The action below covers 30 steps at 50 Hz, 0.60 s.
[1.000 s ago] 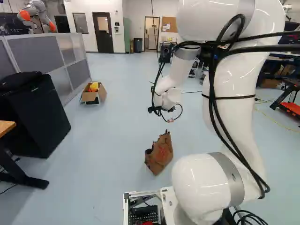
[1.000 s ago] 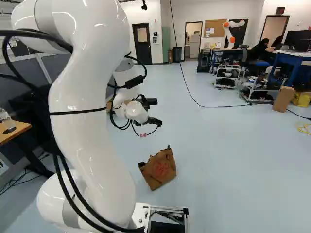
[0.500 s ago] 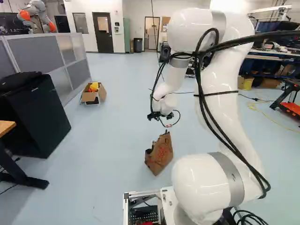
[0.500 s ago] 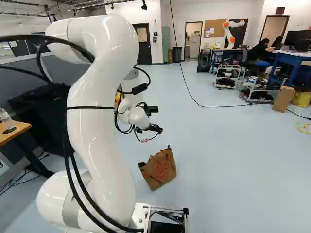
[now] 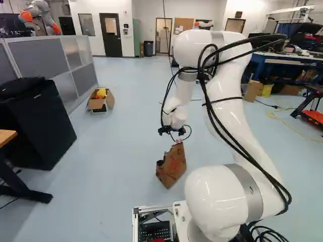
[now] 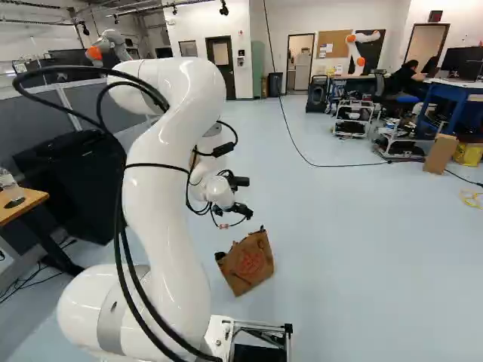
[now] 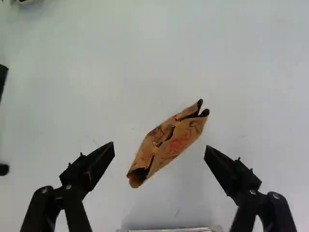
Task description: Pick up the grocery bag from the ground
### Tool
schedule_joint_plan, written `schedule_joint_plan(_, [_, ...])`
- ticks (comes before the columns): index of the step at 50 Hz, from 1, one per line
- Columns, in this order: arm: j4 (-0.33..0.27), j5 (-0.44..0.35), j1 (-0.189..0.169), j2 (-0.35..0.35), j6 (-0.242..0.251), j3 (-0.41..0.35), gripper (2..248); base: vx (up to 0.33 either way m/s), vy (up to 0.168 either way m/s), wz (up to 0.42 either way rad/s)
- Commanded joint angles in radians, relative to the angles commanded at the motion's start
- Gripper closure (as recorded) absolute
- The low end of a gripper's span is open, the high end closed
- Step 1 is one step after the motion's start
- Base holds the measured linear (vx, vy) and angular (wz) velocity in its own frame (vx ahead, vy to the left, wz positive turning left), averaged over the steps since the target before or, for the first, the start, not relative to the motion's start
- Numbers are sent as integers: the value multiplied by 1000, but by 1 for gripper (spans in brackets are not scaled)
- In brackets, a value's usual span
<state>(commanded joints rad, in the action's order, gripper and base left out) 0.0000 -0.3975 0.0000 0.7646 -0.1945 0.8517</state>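
Observation:
A brown paper grocery bag with red print (image 5: 172, 165) stands on the floor ahead of the base; the right base view shows the same bag (image 6: 247, 262). My gripper (image 5: 171, 132) hangs a little above and beyond it. Seen from the wrist, the gripper (image 7: 160, 149) is open, its two fingers wide apart with nothing gripped. The bag (image 7: 169, 143) lies below, in line with the gap between the fingers and slanting across it, its top edge crumpled. Bag and fingers do not touch.
A black cabinet (image 5: 38, 121) and grey partitions (image 5: 40, 55) stand at the left of the left base view. A cardboard box with yellow contents (image 5: 101, 101) sits beyond the cabinet. Another robot (image 5: 40, 15) stands behind the partition. Wheeled carts (image 6: 355, 119) are farther off.
The arm has bent forward and down, bringing the gripper lower and closer to the bag. The bag and the base have not moved.

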Motion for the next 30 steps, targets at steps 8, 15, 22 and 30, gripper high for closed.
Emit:
schedule_joint_plan(8, [0,0,0,56,-164,34,3,0,0,0])
schedule_joint_plan(15, [0,0,0,106,-311,64,3,0,0,0])
schedule_joint_plan(22, [0,0,0,155,-446,96,3,0,0,0])
schedule_joint_plan(30, [0,0,0,211,-491,134,3,0,0,0])
